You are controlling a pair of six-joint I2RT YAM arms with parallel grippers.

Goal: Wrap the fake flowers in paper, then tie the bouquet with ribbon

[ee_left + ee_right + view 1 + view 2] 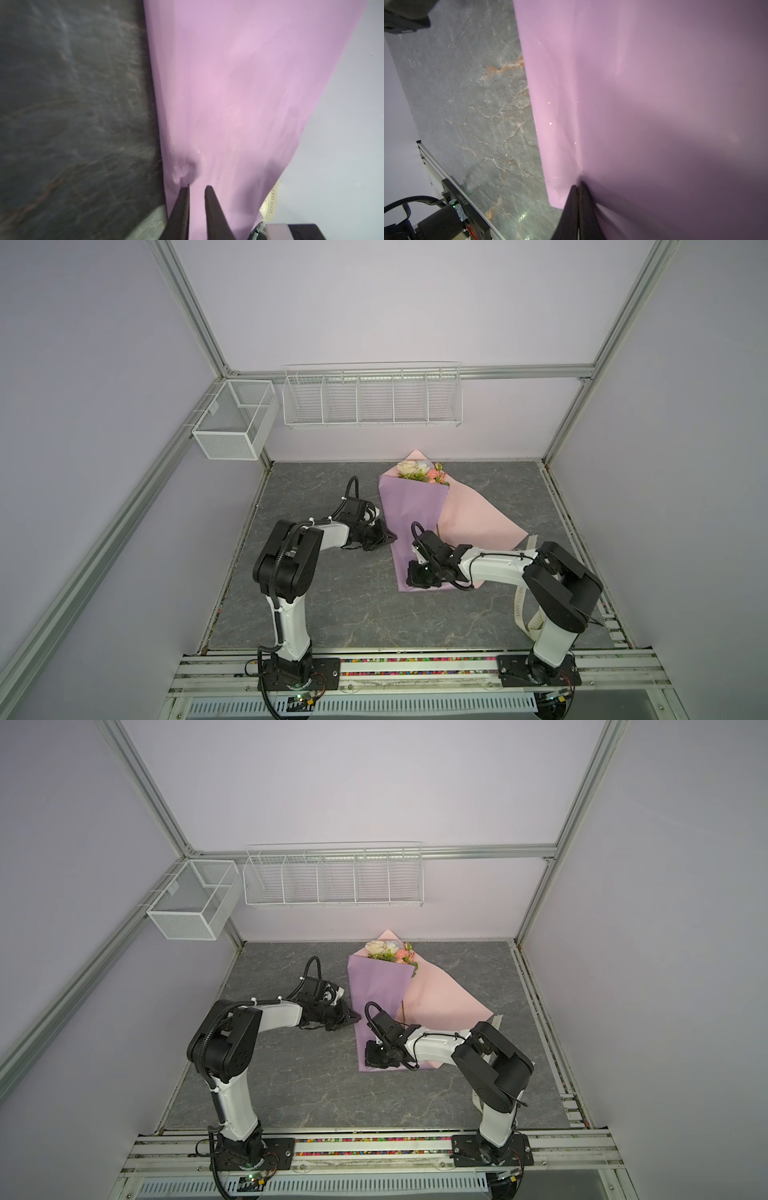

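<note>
Pinching lilac wrapping paper (409,514) with right fingers (572,207), left fingers (214,212) slightly spread at its edge; risks tearing sheet, shifting bouquet (422,472) if tugged.

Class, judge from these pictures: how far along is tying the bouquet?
Done: lilac paper is folded over the bouquet. In hand: right gripper pinches that paper; left gripper, jaws slightly apart, at its edge. Left: pink paper lies open; ribbon lies loose, nothing tied.

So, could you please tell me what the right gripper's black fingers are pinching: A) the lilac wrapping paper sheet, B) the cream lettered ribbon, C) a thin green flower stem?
A: in the right wrist view the right gripper is shut on a pucker in the lilac wrapping paper sheet.
</note>
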